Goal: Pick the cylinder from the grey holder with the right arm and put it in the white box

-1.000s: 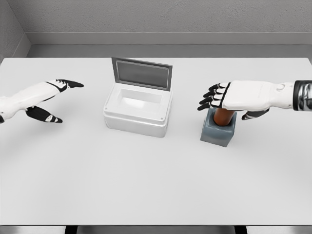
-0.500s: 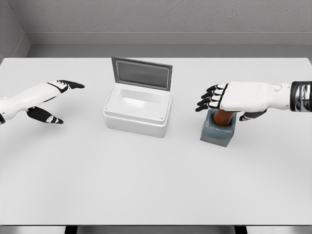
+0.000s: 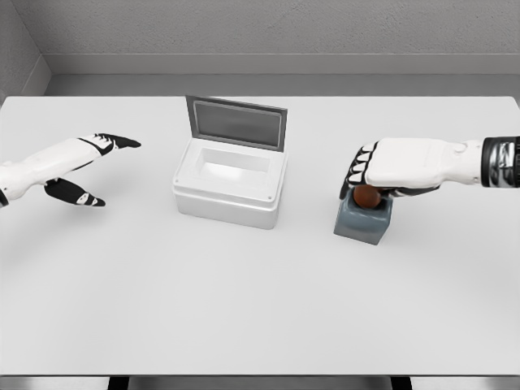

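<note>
The white box at the table's centre is glossy white, its raised lid a flat mid-grey panel in a lighter grey frame. At three o'clock from it, the holder is slate blue-grey and the cylinder rusty brown. Both hands, right hand and left hand (at nine o'clock), are white with black fingers. The table is plain white.

A broad, smooth white rectangular bench fills nearly the whole view. Along its 12 o'clock edge rises a rough, speckled grey wall, with a paler grey ledge at its foot. At 10 o'clock a second grey wall meets it in a corner. The light is soft and even, with faint shadows.
</note>
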